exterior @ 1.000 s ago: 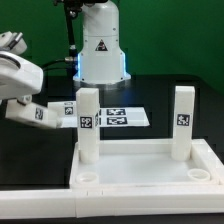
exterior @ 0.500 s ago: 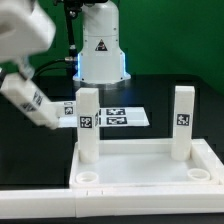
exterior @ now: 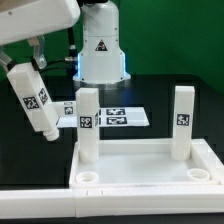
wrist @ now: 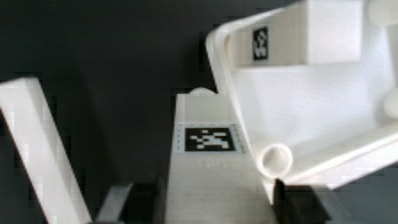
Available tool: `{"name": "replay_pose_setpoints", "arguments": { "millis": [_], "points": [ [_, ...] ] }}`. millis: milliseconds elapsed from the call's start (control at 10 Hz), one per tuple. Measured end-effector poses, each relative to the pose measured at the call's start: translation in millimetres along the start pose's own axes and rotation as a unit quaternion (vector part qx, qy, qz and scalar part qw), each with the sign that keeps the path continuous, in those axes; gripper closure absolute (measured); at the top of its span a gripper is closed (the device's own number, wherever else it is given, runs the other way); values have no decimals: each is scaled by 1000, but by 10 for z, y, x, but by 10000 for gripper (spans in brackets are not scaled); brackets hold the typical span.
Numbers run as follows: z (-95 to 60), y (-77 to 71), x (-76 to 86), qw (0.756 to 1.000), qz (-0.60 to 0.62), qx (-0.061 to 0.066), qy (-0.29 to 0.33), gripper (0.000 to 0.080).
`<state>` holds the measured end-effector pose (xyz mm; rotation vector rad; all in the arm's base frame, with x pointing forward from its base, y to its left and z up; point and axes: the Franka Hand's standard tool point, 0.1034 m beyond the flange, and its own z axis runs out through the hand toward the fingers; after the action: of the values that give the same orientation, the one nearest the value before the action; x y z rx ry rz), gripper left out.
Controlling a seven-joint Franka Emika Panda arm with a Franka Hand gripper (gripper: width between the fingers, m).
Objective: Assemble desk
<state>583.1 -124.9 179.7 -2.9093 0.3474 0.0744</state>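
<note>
The white desk top (exterior: pixel 140 168) lies with its raised rim up, and two tagged legs stand upright in its far corners, one (exterior: pixel 88 125) at the exterior view's left and one (exterior: pixel 182 120) at its right. Both near corner holes (exterior: pixel 88 177) are open. My gripper (exterior: pixel 30 62) is shut on a third tagged leg (exterior: pixel 36 102), which hangs tilted in the air left of the top. In the wrist view the leg (wrist: pixel 210 150) runs out from between the fingers (wrist: pixel 302 198), to the left of the top's corner hole (wrist: pixel 276 158).
The marker board (exterior: pixel 120 117) lies flat behind the desk top. The arm's white base (exterior: pixel 100 50) stands at the back. A white ledge (exterior: pixel 35 205) runs along the front, at the exterior view's left.
The arm has risen and turned; the held leg swung from lying low and nearly level to hanging steeply, its free end pointing down toward the table.
</note>
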Motion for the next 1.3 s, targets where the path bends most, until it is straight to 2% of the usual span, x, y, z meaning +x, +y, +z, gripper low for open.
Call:
{"name": "replay_pose_setpoints", "arguments": {
  "millis": [100,200,300,400,700,800,900,1000,1100,1200,1300],
  "points": [
    [-107,-384,60,999,-23,-18,35,512],
    [-148,-740,87,997,-54,-27,51,512],
    [-103,-919,134,995,-85,-29,53,512],
    [-47,-1028,132,996,-78,-28,37,512],
    [-39,-1022,153,996,-82,-27,39,512],
    [-28,-1062,146,995,-87,-29,38,512],
    [-5,-1274,148,984,-155,-76,43,512],
    [87,-1514,78,977,-192,-87,32,512],
    [199,-1648,32,973,-212,-89,26,512],
    [269,-1680,-3,972,-216,-89,29,512],
    [260,-1657,4,972,-214,-89,28,512]
  ]
}}
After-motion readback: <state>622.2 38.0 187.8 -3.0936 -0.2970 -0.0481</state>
